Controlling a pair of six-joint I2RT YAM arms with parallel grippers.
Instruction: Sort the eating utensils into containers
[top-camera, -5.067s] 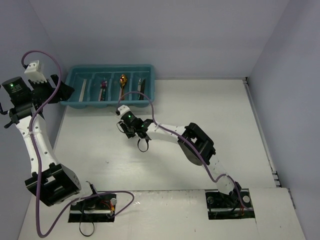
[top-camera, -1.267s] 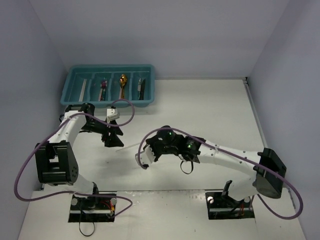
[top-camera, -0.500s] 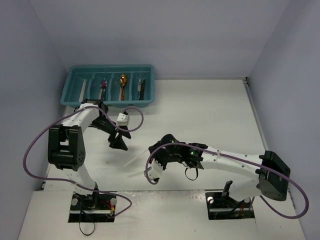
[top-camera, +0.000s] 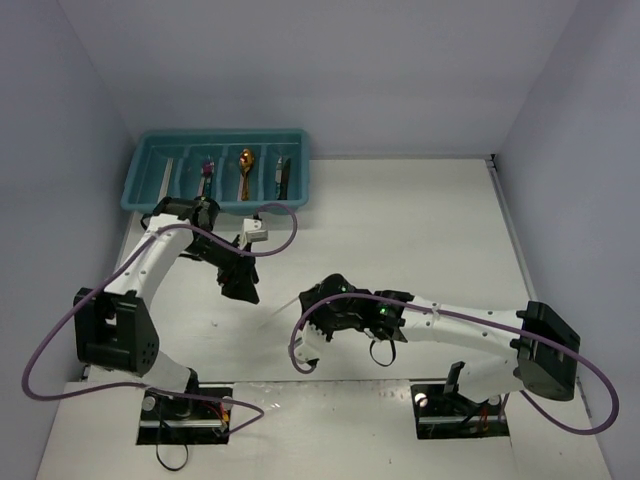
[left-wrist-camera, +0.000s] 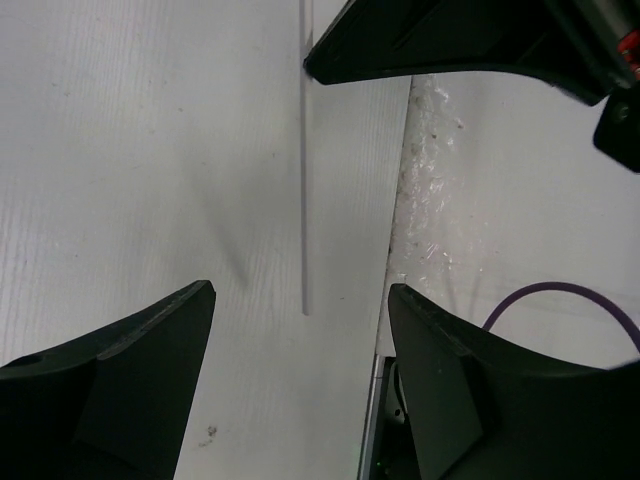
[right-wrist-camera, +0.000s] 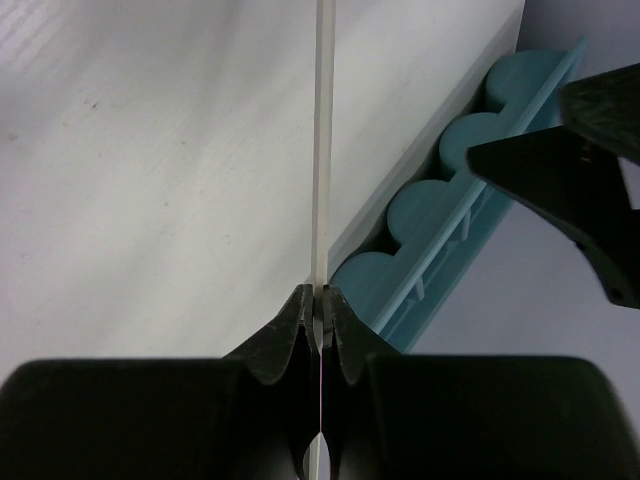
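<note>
Tabletop (top-camera: 430, 230), white, fills most of the overhead view, with grey walls around it. At its far left corner sits the teal cutlery tray (top-camera: 222, 134), its near wall partly covered by the left arm. The right wrist view catches the tray's long scalloped side, partly hidden by the gripper. The left gripper (top-camera: 240, 288) hangs over the near-left part of the table, well apart from the tray, its jaws spread wide with nothing between the pads. The right gripper (right-wrist-camera: 320, 300) is near it, on its right, clamped tight on a thin white chopstick (right-wrist-camera: 322, 150) that juts toward the left gripper. In the left wrist view the chopstick's free end shows in the gap between the open fingers, while its other end runs past the right gripper's dark finger and out of the top of the frame. Whether the tip touches the table cannot be told. From above the chopstick is a faint line, barely readable. Inside the tray lie a gold spoon (top-camera: 245, 160), a dark-handled piece (top-camera: 283, 176), a purple-tinted piece (top-camera: 207, 167) and a pale piece (top-camera: 165, 180), the last three too small to name.
</note>
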